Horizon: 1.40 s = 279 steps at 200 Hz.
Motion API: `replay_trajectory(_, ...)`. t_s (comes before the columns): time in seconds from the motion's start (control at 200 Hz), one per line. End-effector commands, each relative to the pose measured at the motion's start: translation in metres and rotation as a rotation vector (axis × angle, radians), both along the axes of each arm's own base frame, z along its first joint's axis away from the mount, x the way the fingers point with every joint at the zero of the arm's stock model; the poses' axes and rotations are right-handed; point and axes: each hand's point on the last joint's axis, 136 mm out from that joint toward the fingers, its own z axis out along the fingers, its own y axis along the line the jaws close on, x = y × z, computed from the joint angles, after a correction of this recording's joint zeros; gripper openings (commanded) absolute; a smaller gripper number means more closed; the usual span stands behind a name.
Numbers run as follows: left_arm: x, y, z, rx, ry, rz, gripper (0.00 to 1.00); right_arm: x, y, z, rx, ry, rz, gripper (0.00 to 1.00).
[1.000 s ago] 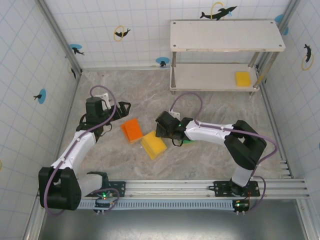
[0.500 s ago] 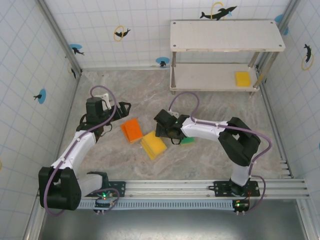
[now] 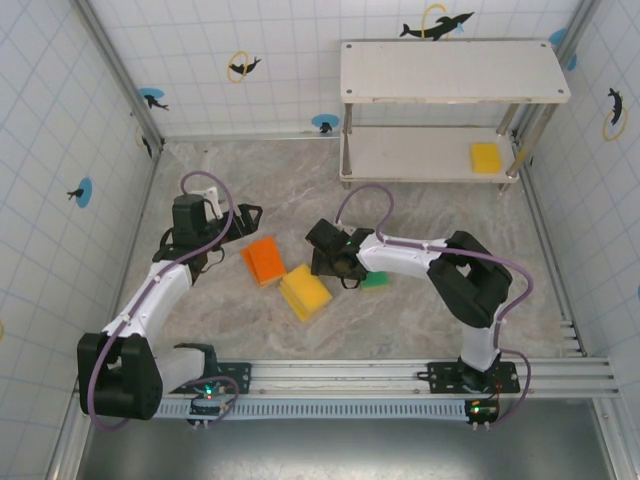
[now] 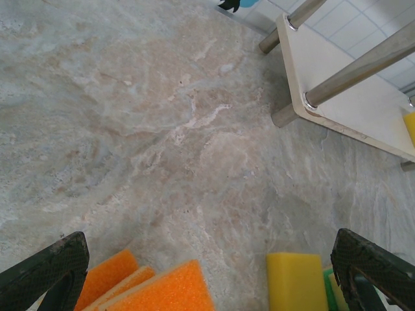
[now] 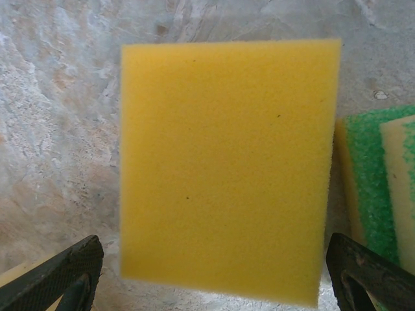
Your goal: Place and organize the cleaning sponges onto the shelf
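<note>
Several sponges lie on the floor: orange, yellow and green-faced ones (image 3: 376, 281). Another yellow sponge (image 3: 486, 157) rests on the lower board of the shelf (image 3: 420, 155). My right gripper (image 3: 322, 270) hangs over one of the floor's yellow sponges (image 5: 227, 168), open, one finger (image 5: 58, 275) on each side of it and a sliver of floor between finger and foam. The green-faced sponges lie just right of it. My left gripper (image 3: 250, 213) is open and empty above the orange sponges (image 4: 155, 291).
Tiled walls close in the marble floor (image 3: 420, 220) on three sides. The shelf stands at the back right on thin metal legs (image 4: 353, 71). A metal rail (image 3: 400, 375) runs along the near edge by the arm bases.
My right gripper has shifted a little lower over the yellow sponge, and its jaws have narrowed slightly. The left arm has not moved.
</note>
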Motion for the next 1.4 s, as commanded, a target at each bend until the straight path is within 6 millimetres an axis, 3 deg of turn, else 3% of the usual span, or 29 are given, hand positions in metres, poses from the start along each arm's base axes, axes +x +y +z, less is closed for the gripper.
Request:
replay_trajectory(0.0,0.001,-0.001,-0.003,0.011,0.003,-0.006,0.98,0.004,0.001,-0.001,-0.019,0.016,-0.011,0.91)
replay_trajectory(0.536,0.002,-0.001,-0.005,0.017,0.007,-0.009,0.97,0.005,0.005,-0.012,-0.063,0.054,0.013,0.88)
replay_trajectory(0.871,0.004,-0.001,-0.005,0.016,0.005,-0.011,0.98,0.008,-0.004,-0.016,-0.121,0.049,0.013,0.86)
replay_trajectory(1.121,0.005,-0.001,-0.006,0.015,0.010,-0.012,0.98,0.009,-0.006,-0.018,-0.140,0.033,0.017,0.75)
replay_trajectory(1.392,0.004,-0.001,-0.006,0.015,0.010,-0.010,0.98,0.018,-0.002,-0.004,-0.132,-0.034,0.064,0.65)
